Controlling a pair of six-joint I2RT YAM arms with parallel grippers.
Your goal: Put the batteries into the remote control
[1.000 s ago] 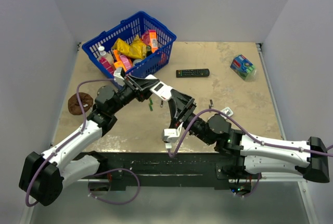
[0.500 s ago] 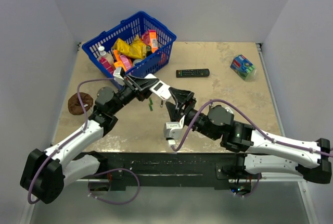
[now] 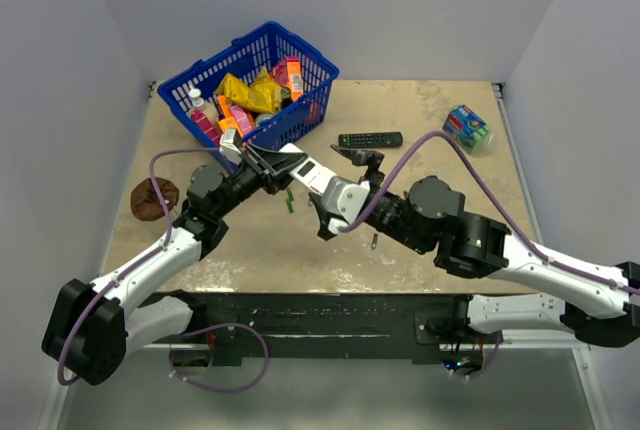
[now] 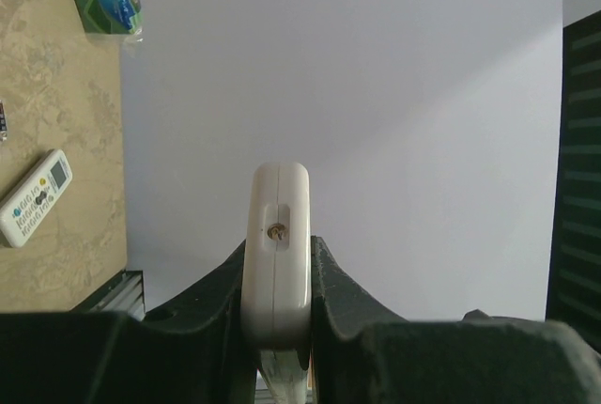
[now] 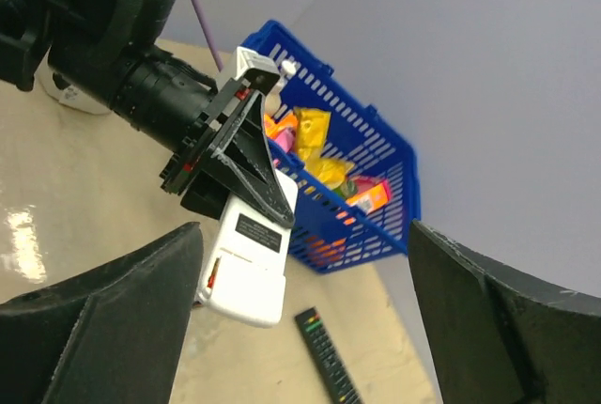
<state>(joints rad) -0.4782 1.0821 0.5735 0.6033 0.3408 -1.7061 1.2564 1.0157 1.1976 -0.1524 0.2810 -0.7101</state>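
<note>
Above the beige table [image 3: 450, 210] between grey walls [image 3: 400, 10], the left tool [image 4: 277, 277] clamps the remote control [image 4: 278, 225]; the right tool [image 5: 305, 235] gapes.

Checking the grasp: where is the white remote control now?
The remote control sits clamped in the left claw, mid-table in the top view, near the blue basket.
</note>
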